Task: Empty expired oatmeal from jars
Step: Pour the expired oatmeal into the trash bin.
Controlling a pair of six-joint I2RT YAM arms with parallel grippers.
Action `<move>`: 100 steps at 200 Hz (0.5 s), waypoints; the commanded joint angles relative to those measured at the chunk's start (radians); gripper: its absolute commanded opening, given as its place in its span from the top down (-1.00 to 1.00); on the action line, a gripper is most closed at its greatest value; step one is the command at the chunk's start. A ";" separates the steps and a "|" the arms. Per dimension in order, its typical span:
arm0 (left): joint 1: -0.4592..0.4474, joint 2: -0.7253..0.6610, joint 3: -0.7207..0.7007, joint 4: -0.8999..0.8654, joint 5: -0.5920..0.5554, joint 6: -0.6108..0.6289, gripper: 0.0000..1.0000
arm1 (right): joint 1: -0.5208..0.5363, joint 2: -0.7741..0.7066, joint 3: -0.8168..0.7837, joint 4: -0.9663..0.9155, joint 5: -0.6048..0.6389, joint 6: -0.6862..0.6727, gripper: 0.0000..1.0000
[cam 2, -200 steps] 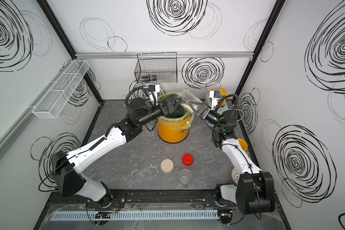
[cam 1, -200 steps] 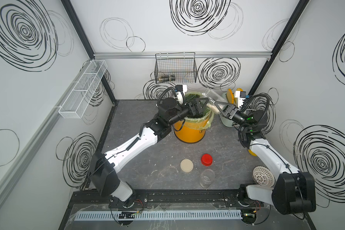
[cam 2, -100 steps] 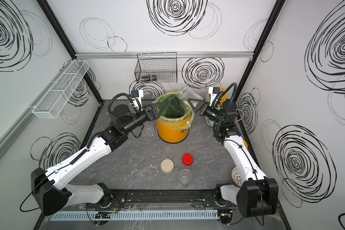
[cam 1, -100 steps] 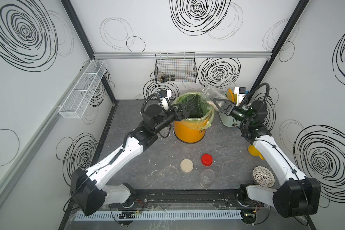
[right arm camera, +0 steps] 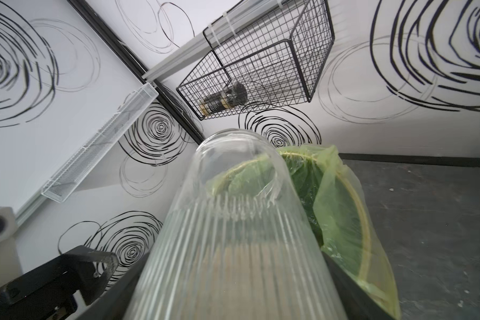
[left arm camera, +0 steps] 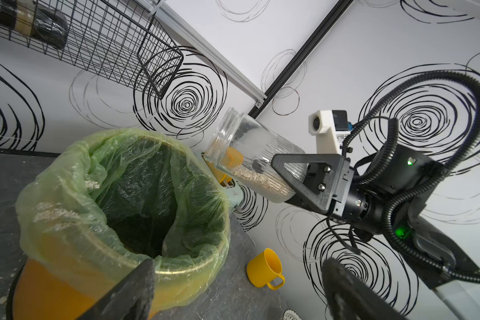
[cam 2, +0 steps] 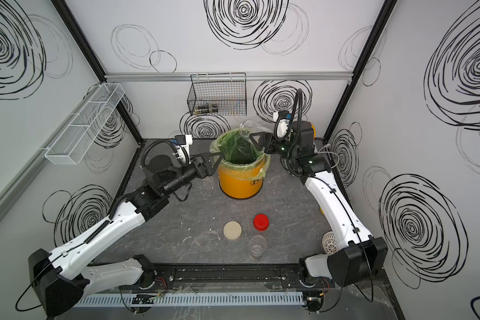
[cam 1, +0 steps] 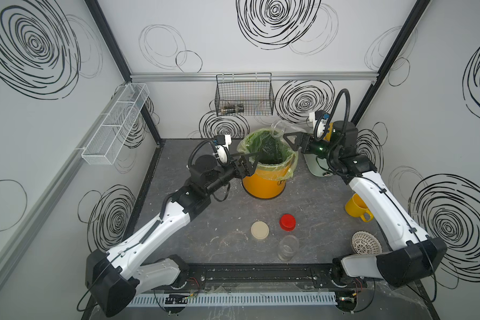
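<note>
We are clamping the wide jar (left arm camera: pixel 250 155) in our right gripper (left arm camera: pixel 281 180), its jaws spread far apart around the ribbed glass body. The jar is lying tilted in the air, its open mouth pointing over the rim of the yellow bin (cam 1: pixel 263 182), which is standing near the middle of the worktop's (cam 1: pixel 219 216) back edge. The oatmeal (left arm camera: pixel 261 180) is lying along the jar's lower wall, from the base toward the mouth. A few pale flakes are clinging to the green liner (left arm camera: pixel 67 199) folded over the bin's rim.

We are holding our left gripper (cam 1: pixel 251 162) just beside the bin, on the side facing the worktop's left edge, jaws gaping wide and gripping nothing; we cannot tell whether a finger is touching the liner.

The slim jar (cam 1: pixel 288 247) is standing upright and uncapped near the front edge. The beige lid (cam 1: pixel 260 230) and the red cap (cam 1: pixel 287 222) are lying flat just behind it, apart from each other. A yellow cup (cam 1: pixel 356 207) is sitting near the right edge
</note>
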 commanded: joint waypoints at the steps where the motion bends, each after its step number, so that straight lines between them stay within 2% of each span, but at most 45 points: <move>1: 0.006 -0.044 -0.034 0.024 -0.020 0.031 -0.93 | 0.040 0.025 0.126 -0.140 0.108 -0.100 0.58; 100: 0.008 -0.169 -0.142 -0.059 -0.032 0.081 -0.93 | 0.171 0.300 0.647 -0.670 0.351 -0.165 0.64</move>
